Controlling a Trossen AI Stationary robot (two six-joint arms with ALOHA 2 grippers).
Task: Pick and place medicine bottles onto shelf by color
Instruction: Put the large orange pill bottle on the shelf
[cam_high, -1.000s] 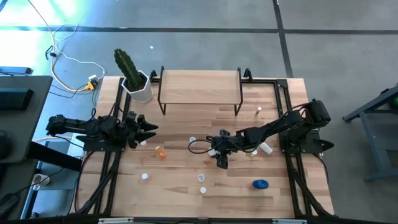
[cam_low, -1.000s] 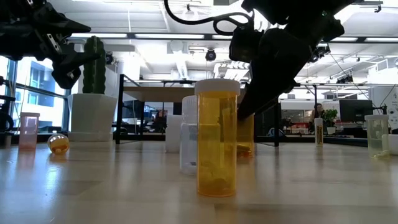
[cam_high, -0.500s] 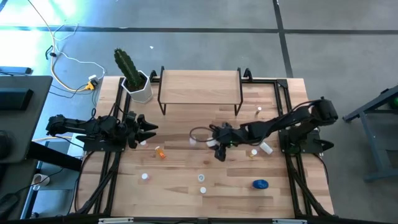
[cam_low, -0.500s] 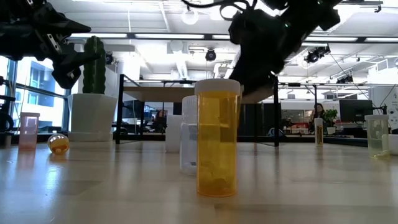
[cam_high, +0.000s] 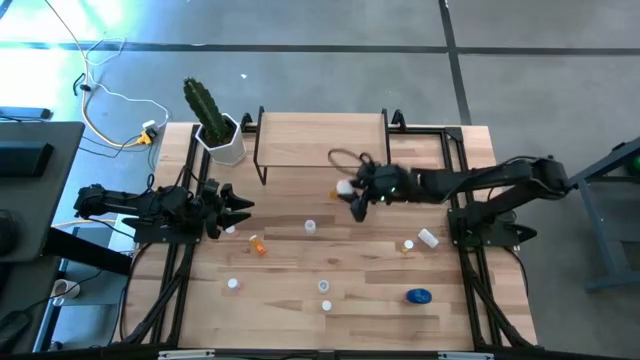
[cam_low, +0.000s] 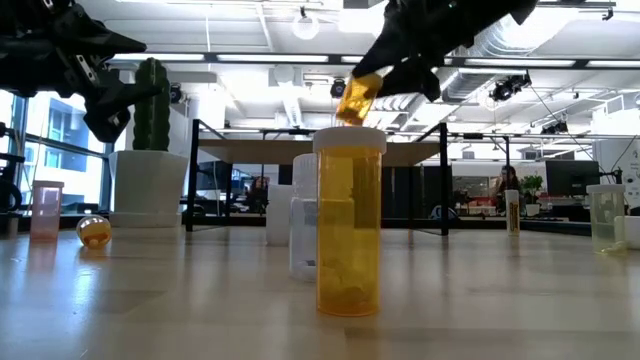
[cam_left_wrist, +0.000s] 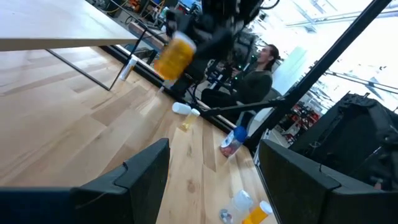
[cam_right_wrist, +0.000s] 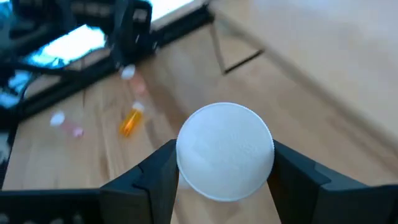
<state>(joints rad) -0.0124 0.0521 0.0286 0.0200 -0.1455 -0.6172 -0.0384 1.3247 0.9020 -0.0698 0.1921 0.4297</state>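
My right gripper is shut on an orange bottle with a white cap. It holds the bottle in the air just in front of the light-wood shelf. The low view shows the bottle tilted and high above the table, and the left wrist view shows the same bottle. My left gripper waits open at the table's left side. Several small bottles stand or lie on the tabletop, among them an orange one lying down and a squat blue one. My right gripper pinches the orange bottle between its two fingers, one on each side at the cap end. The cap faces the wrist camera and hides the body. The bottle is lifted clear of the table and tilted.
A white cactus pot stands at the shelf's left end. One small bottle stands near the shelf's right legs, and a white one lies on the right side. In the low view a tall orange bottle stands close to the camera.
My right gripper has risen from the table's middle and moved toward the far edge, up to the shelf's front. It stayed shut on the orange bottle, which stood on the table a second ago and is now lifted clear and tilted.
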